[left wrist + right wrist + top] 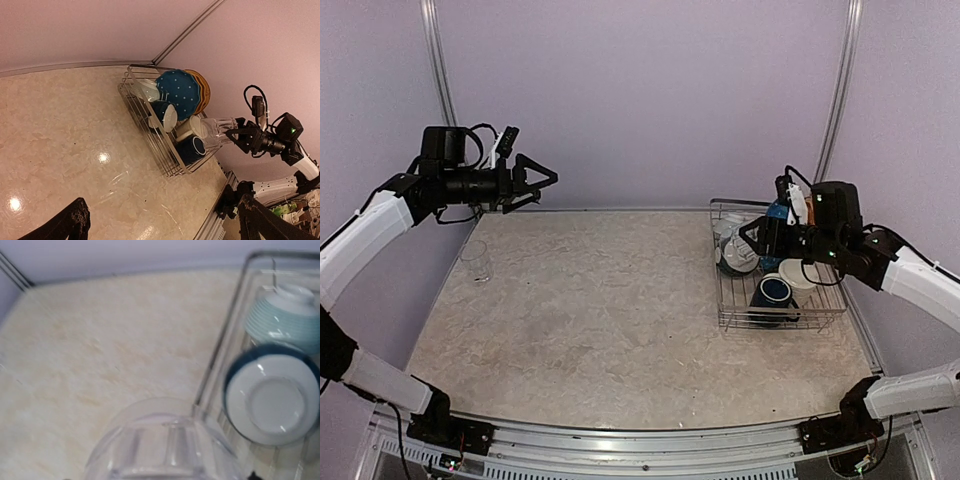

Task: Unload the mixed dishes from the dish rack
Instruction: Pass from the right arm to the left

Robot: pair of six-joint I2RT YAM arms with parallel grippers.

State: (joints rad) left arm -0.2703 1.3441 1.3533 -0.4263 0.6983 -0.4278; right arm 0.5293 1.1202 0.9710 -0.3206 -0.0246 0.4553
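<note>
Front edge: the table (620, 340) is bare along its near rim between the two arm bases.
Dish rack: the dish rack (740, 318) sits on the right, its outer side close to the table's right edge and its back end near the far wall.
Open room: a wide bare tabletop runs from the rack's left rim across to the left side.
Rack, near end: dark blue mug (772, 293), with the cream mug (800, 274) just behind it.
Rack, middle: teal bowl (270, 400) showing its pale inside, with the pale ribbed bowl (282, 317) beyond it.
Rack, far end: blue plate (177, 97) and orange-yellow plate (204, 92) stand on edge.
Right gripper: the right gripper (237, 135) is clamped round a clear glass tumbler (216, 131), tipped on its side over the rack's left rim.
Left side: a second tumbler (477, 260) stands upright near the table's left edge.
Left gripper: the left gripper (542, 185) is spread wide and empty, high over the far-left corner.
</note>
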